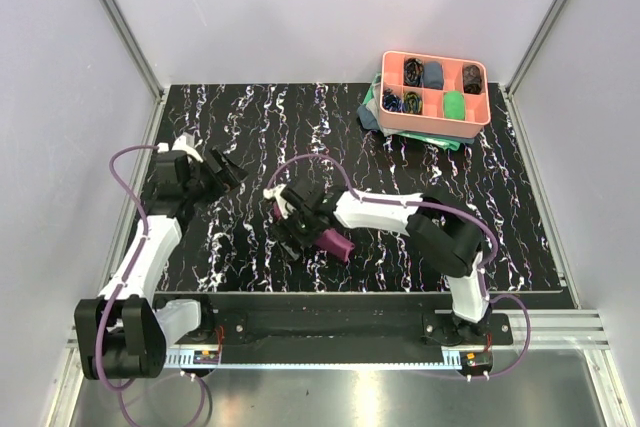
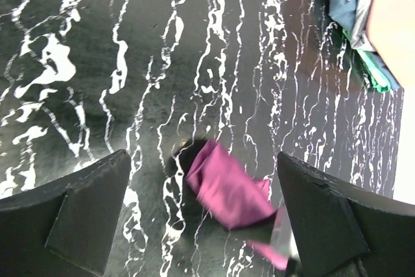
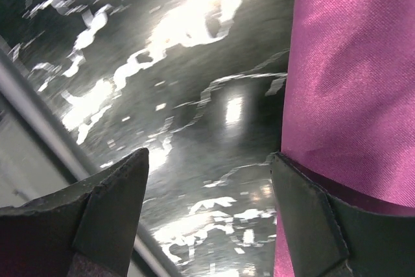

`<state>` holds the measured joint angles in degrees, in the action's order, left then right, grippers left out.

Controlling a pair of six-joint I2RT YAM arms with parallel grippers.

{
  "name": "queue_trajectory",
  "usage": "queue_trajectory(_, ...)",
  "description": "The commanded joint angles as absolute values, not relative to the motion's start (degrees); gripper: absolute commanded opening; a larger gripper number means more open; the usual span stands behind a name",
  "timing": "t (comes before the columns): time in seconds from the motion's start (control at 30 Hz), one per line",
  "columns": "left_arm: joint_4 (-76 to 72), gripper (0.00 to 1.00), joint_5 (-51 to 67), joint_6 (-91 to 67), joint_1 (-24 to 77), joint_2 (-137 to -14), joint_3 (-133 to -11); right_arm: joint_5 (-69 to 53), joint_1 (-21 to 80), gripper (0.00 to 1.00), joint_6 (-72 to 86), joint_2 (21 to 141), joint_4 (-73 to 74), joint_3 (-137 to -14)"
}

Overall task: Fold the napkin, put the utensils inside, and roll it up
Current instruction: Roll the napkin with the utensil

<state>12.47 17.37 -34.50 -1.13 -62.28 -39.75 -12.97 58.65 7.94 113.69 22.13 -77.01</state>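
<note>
The plum-purple napkin (image 1: pixel 335 243) is a small bunched bundle on the black marbled table, near its front middle. My right gripper (image 1: pixel 296 221) sits right at the bundle's left end, jaws open. In the right wrist view the napkin (image 3: pixel 350 82) lies against and over the outer side of the right finger (image 3: pixel 305 212), and only bare table shows between the fingers. My left gripper (image 1: pixel 228 169) is open and empty, off to the left. It looks at the napkin (image 2: pixel 227 186) from a distance. The spoon and fork are not in view.
A pink compartment bin (image 1: pixel 398 107) with small cloth rolls stands at the back right, on a teal-green cloth (image 1: pixel 372 107). Both also show in the left wrist view, the bin (image 2: pixel 395 17) and the cloth (image 2: pixel 353 17). Grey walls enclose the table; a metal rail runs along the front edge.
</note>
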Motion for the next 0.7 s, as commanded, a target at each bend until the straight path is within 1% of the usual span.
queue_trajectory(0.0,15.0,0.98,18.5,-32.3,-2.3,-59.7,-42.7,-9.1,54.9,0.84,7.5,116.2,21.8,-79.4)
queue_trajectory(0.2,19.4,0.99,19.9,-29.8,-4.1,-57.0,-44.2,-9.1,52.4,0.84,5.5,117.4,21.8,-80.2)
queue_trajectory(0.33,22.4,0.99,21.0,-27.8,-5.4,-55.1,-45.0,-12.5,52.4,0.85,4.1,116.9,21.9,-82.1)
queue_trajectory(0.43,23.5,0.99,22.3,-25.8,-6.0,-53.8,-44.6,-14.2,52.6,0.87,5.5,113.7,21.8,-83.3)
queue_trajectory(0.47,24.1,0.99,22.8,-24.3,-6.0,-53.1,-44.6,-15.0,52.6,0.9,6.1,110.5,21.7,-83.4)
queue_trajectory(0.53,25.7,0.99,24.4,-22.6,-6.0,-52.6,-44.8,-15.6,52.6,0.91,8.1,106.8,21.3,-83.0)
queue_trajectory(0.57,25.9,0.99,25.2,-20.8,-6.1,-52.6,-44.9,-13.8,52.6,0.91,8.7,103.5,20.9,-82.8)
queue_trajectory(0.63,26.1,0.99,27.3,-19.3,-6.0,-51.2,-44.6,-11.0,52.1,0.93,11.2,100.7,20.9,-81.7)
queue_trajectory(0.67,26.1,0.99,27.9,-18.1,-6.0,-50.6,-44.2,-10.0,50.3,0.93,12.6,98.5,21.0,-81.0)
